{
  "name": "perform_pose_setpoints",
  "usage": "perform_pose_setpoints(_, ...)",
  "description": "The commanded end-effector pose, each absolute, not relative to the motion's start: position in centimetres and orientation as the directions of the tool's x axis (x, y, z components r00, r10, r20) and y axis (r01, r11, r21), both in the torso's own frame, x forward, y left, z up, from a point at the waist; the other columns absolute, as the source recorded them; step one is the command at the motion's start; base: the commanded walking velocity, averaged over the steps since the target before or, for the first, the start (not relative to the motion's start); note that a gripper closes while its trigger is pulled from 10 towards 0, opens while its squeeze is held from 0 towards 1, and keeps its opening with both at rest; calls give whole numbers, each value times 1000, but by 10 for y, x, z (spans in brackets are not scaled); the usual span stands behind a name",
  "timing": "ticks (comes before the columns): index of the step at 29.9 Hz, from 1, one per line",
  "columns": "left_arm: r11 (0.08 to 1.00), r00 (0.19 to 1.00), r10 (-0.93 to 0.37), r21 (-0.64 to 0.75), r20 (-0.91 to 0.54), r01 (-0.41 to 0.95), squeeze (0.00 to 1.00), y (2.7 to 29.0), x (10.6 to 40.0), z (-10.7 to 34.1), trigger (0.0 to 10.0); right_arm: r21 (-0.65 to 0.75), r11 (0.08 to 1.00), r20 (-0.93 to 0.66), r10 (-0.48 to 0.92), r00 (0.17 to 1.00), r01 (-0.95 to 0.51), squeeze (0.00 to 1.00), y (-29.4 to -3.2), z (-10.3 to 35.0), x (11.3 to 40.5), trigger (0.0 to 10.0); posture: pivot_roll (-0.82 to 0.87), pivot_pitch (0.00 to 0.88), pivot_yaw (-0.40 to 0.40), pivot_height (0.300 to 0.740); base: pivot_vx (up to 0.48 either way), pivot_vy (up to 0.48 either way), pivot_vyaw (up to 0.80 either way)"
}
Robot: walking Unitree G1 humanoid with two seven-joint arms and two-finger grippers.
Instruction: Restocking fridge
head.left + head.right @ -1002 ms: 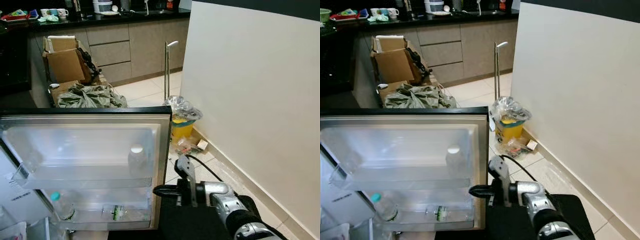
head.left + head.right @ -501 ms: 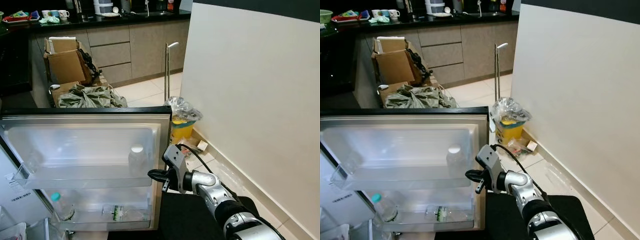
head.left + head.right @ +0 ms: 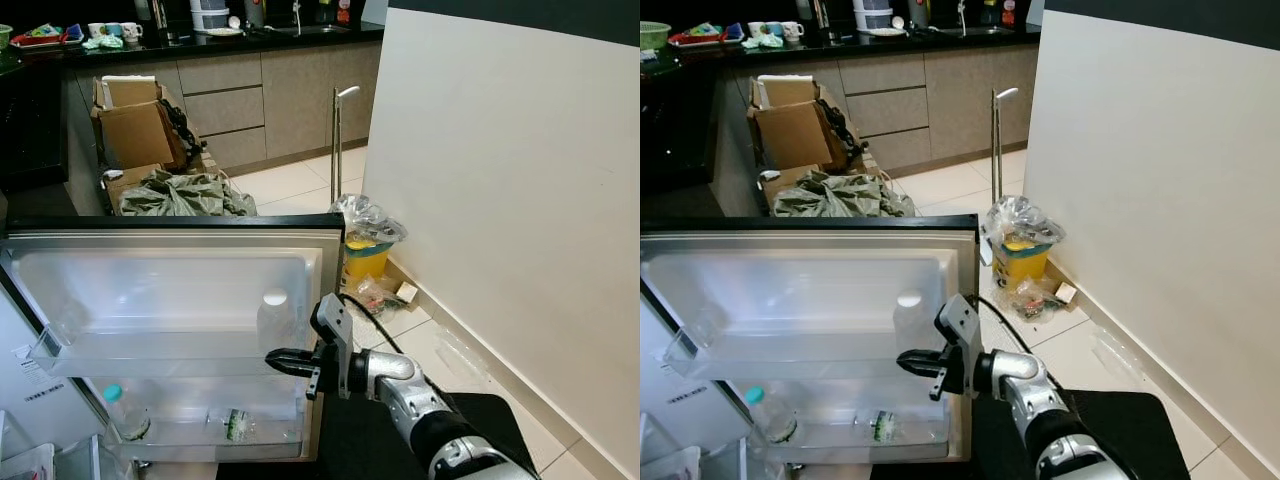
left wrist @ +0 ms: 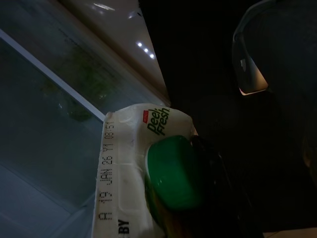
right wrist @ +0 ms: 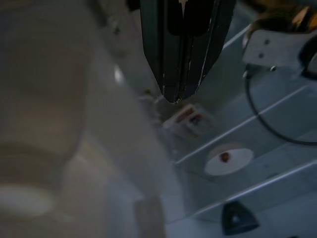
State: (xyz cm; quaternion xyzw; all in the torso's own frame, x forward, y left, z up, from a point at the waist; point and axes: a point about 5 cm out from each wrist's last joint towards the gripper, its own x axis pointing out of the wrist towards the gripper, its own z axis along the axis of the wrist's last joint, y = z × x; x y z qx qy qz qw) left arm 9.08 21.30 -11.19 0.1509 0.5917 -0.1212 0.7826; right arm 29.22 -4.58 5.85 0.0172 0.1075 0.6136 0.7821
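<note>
Reaching at the open fridge door's clear plastic shelf (image 3: 150, 350), the right gripper (image 3: 275, 358) is holding its jaws together, while the left gripper's jaws are clamping a green-capped white carton (image 4: 143, 173).

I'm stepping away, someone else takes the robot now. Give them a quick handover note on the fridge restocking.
Right gripper: fingers shut, empty, reaching toward the open fridge door by the white-capped bottle on the upper door shelf.
Left gripper: holds a green-capped carton, seen close in its wrist view.
Lower door shelf: a teal-capped bottle and a small bottle lying flat.
Done: door open, some bottles stocked.
Left: place the carton.
</note>
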Motion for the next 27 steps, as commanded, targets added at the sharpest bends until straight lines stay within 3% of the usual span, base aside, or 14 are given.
perform_pose_setpoints(1, 918, 264, -4, 101, -964, 383, 0, 213, 90, -112, 10000, 143, 229, -233, 953, 192, -963, 0, -46, 47, 285, 10000, -17, 0, -5, 740, 0, 0, 0)
perform_pose_setpoints(7, 918, 263, -6, 99, -965, 383, 0, 213, 90, -112, 10000, 112, 281, -331, 915, 231, -953, 0, -49, 36, 284, 10000, -17, 1, -6, 740, 0, 0, 0)
perform_pose_setpoints(10, 918, 264, -6, 99, -965, 383, 0, 212, 90, -112, 10000, 90, 342, -367, 885, 288, -935, 0, -51, 33, 287, 10000, -16, 2, -6, 740, 0, 0, 0)
perform_pose_setpoints(12, 919, 264, -6, 99, -964, 383, 0, 212, 90, -112, 10000, 55, 396, -392, 853, 345, -917, 0, -53, 32, 291, 10000, -16, 2, -6, 740, 0, 0, 0)
perform_pose_setpoints(14, 919, 266, -5, 100, -964, 381, 0, 212, 90, -112, 10000, -4, 501, -416, 786, 457, -865, 0, -60, 33, 301, 10000, -13, 1, -6, 740, 0, 0, 0)
perform_pose_setpoints(20, 919, 267, -5, 101, -964, 381, 0, 213, 91, -112, 10000, -71, 595, -427, 708, 563, -801, 0, -69, 36, 311, 10000, -12, 0, -7, 740, 0, 0, 0)
perform_pose_setpoints(21, 919, 267, -5, 101, -964, 381, 0, 213, 91, -112, 10000, -104, 644, -415, 664, 622, -758, 0, -75, 39, 316, 10000, -12, 0, -7, 740, 0, 0, 0)
perform_pose_setpoints(24, 919, 268, -5, 101, -963, 381, 0, 212, 91, -112, 10000, -128, 696, -398, 616, 680, -706, 0, -83, 42, 322, 10000, -10, 1, -8, 740, 0, 0, 0)
perform_pose_setpoints(27, 919, 268, -5, 101, -963, 381, 0, 212, 91, -112, 10000, -142, 721, -392, 588, 707, -678, 0, -87, 44, 325, 10000, -10, 2, -9, 740, 0, 0, 0)
